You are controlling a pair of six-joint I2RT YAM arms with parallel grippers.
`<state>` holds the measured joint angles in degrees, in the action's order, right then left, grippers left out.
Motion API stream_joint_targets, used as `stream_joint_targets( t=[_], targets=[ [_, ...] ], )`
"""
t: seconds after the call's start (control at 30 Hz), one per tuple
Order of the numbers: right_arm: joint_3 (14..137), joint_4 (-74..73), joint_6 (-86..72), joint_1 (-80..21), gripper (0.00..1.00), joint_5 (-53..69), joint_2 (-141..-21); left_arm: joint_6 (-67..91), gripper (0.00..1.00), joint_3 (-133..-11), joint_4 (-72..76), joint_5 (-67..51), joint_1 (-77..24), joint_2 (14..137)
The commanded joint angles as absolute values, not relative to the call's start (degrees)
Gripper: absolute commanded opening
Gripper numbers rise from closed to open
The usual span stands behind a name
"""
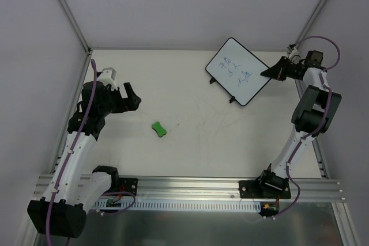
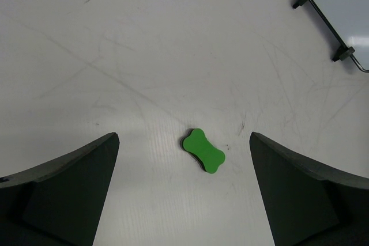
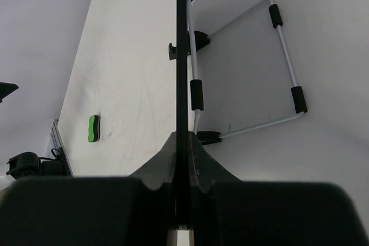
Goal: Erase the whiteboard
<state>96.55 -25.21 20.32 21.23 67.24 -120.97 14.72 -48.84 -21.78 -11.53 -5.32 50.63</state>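
Pinches the whiteboard (image 1: 238, 71) by its right corner in the right gripper (image 1: 272, 72) near the far right corner of the table (image 1: 190, 154), long axis slanting far-left to near-right, and holds the spread left gripper (image 1: 134, 96), the nearer one, just short of the green eraser (image 1: 158, 129) mid-table.

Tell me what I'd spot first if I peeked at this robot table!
The whiteboard with blue scribbles stands out at the far right, and the right gripper is shut on its edge. A little green eraser lies by itself near the middle. The left gripper is wide open close by on the eraser's left.
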Motion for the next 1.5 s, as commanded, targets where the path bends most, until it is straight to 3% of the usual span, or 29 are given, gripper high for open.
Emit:
stream_joint_targets(
  t=[0.0, 0.5, 0.73, 0.9, 1.47],
  targets=[
    [99.4, -23.8, 21.6, 21.4, 0.00, 69.3, -117.0, 13.7, 0.99, -49.8, -20.7, -13.1, -5.9, 50.8],
    [105.3, -22.4, 18.7, 21.4, 0.00, 63.9, -106.6, 16.3, 0.99, -49.4, -20.8, -13.6, -6.2, 51.9],
    [102.5, -18.5, 15.9, 17.6, 0.00, 60.9, -100.7, 18.9, 0.99, -49.8, -20.7, -12.4, -8.3, 54.0],
    [89.6, -2.3, 6.6, 11.9, 0.00, 56.1, -93.8, 22.9, 0.99, -50.4, -20.7, -9.9, -11.2, 57.4],
    [51.8, 25.5, -3.6, -8.3, 0.00, 41.1, -82.5, 44.2, 0.99, -47.9, -20.7, 5.8, -23.2, 67.4]
  ],
)
